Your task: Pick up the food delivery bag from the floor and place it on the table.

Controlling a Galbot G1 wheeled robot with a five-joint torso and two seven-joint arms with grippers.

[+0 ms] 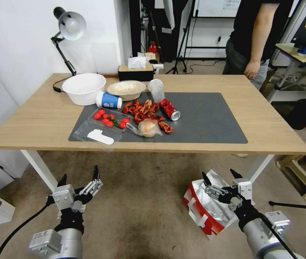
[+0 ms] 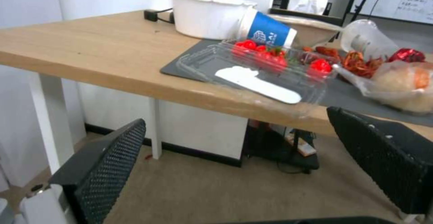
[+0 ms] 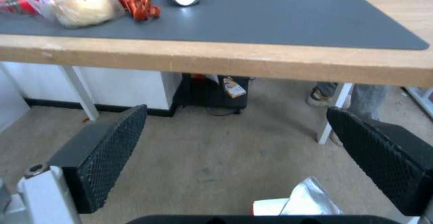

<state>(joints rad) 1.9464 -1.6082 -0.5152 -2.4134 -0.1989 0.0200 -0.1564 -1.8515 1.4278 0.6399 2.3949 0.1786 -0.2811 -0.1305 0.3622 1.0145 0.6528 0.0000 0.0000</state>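
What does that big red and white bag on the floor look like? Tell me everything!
The food delivery bag is a boxy paper bag, red and white outside, with shiny crinkled silver foil lining inside. Its top gapes open and it leans tilted rather than standing straight. A white handle lies against its red side. It sits on the brownish floor in front of the table's right end. The right tool hangs open well above it, not touching the foil.
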